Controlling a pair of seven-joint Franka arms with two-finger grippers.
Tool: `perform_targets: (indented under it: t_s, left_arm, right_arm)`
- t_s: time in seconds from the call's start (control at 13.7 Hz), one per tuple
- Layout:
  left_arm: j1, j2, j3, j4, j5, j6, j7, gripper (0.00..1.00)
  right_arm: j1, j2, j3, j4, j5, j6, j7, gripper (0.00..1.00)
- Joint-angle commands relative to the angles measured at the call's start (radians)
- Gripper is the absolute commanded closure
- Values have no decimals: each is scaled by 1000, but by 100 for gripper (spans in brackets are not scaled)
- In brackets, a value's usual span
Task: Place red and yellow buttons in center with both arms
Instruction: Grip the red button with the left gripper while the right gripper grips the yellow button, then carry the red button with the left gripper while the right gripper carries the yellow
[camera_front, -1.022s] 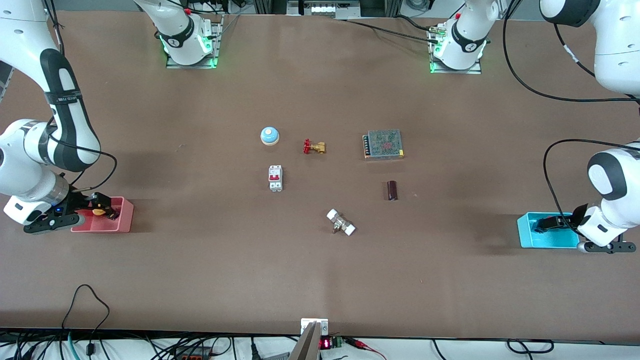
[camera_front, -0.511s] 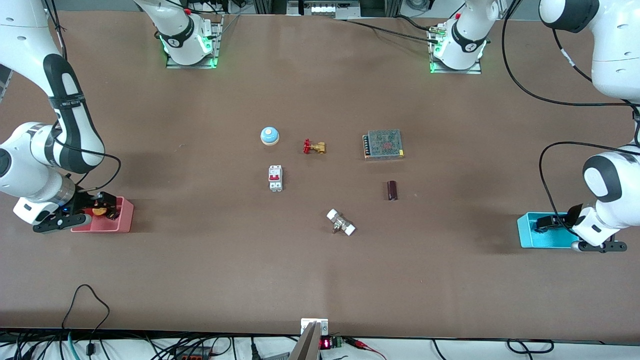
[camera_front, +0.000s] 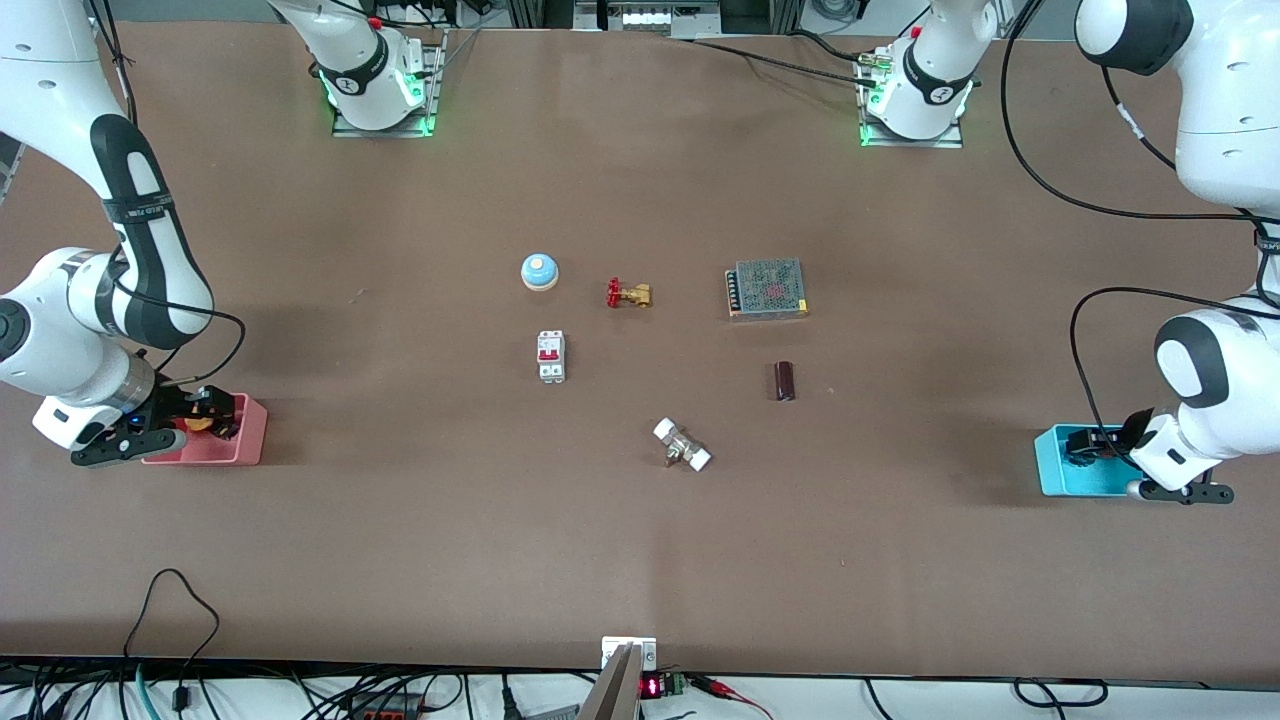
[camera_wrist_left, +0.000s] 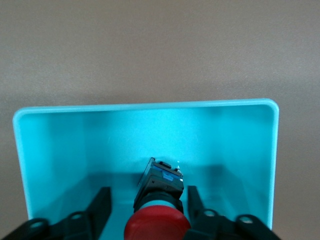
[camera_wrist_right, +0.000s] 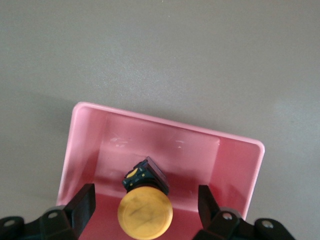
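The yellow button (camera_wrist_right: 145, 212) lies in the pink bin (camera_wrist_right: 165, 127) at the right arm's end of the table, cap toward the wrist camera. My right gripper (camera_wrist_right: 146, 196) is open, with a finger on either side of the button and a gap on both sides. In the front view the yellow cap (camera_front: 200, 423) shows between the right gripper's (camera_front: 205, 415) fingers. The red button (camera_wrist_left: 157, 225) lies in the cyan bin (camera_wrist_left: 145, 106) at the left arm's end. My left gripper (camera_wrist_left: 147, 197) is open astride it. In the front view the left gripper (camera_front: 1090, 446) hides the red button. The brown table centre (camera_front: 660, 375) is bare.
Around the centre stand a pale blue bell (camera_front: 539, 271), a brass valve with a red handwheel (camera_front: 628, 294), a mesh-topped power supply (camera_front: 767, 288), a white breaker (camera_front: 551, 356), a dark cylinder (camera_front: 785, 381) and a white-capped fitting (camera_front: 682, 445).
Both wrists have shifted a little over their bins, the left arm's toward the table centre. Both buttons still lie in their bins and both grippers, still open, have begun to close.
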Motion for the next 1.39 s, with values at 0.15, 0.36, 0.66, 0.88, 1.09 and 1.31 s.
perform_targets:
  t_s: [0.15,0.36,0.66,0.88,1.09,1.31]
  left_arm:
    - [-3,7,3,19,-7,-11,54,68]
    - [-3,-17,4,17,-6,-31,85,72]
    - [-2,-190,3,-13,-4,-140,99,72]
    - [-35,-343,-3,-69,-4,-225,95,74]
    - [-91,-423,-5,-228,-16,-316,54,76]
    - [-143,-447,-8,-363,-23,-257,-15,74]
  right_arm:
    - [-20,2,18,-10,-2,17,-17,28]
    - [-23,2,18,-10,-2,17,-36,41]
    - [-23,2,19,-9,-2,17,-38,53]
    - [-23,2,19,-9,-2,15,-38,59]
    - [-20,-7,19,-7,-3,12,-37,64]
    - [-17,-93,19,5,-3,-87,-40,66]
